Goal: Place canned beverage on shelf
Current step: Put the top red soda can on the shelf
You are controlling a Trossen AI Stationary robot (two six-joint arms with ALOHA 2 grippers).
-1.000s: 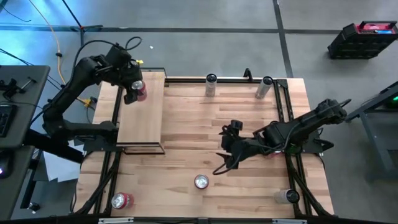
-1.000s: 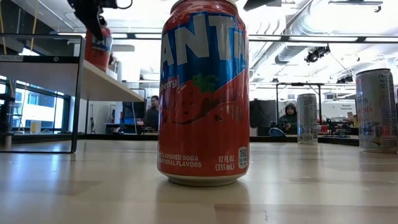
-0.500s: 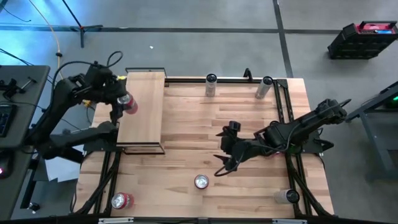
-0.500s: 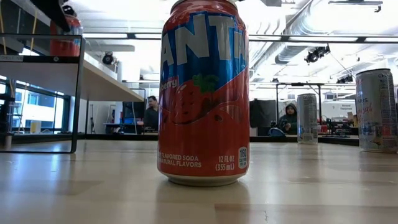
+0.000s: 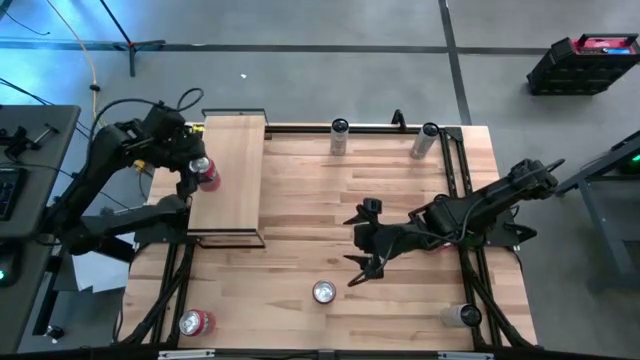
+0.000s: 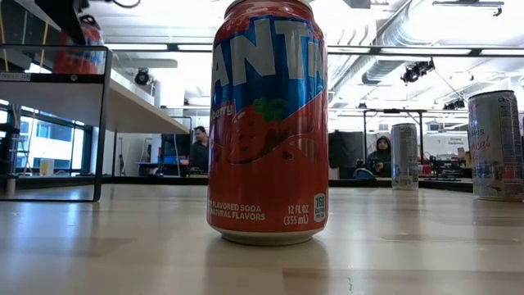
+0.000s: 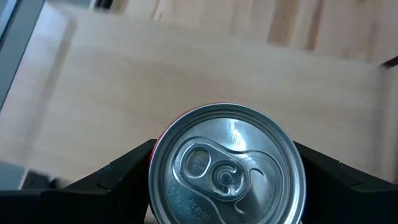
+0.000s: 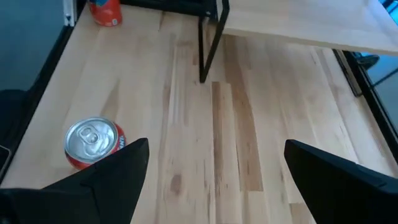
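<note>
From above, the left hand (image 5: 200, 172) holds a red can (image 5: 207, 174) at the left edge of the shelf (image 5: 228, 180). The right hand (image 5: 360, 250) is wide open and holds nothing. A red Fanta can (image 5: 323, 291) stands on the counter (image 5: 400, 190) just in front of it.

From counter height, the Fanta can (image 6: 268, 123) fills the middle, with the shelf (image 6: 123, 98) to its left.

At the left wrist, both fingers (image 7: 124, 174) press the can (image 7: 227, 163) over the shelf board (image 7: 186, 81).

At the right wrist, the Fanta can (image 8: 94, 143) sits near one open finger (image 8: 118, 165).
</note>
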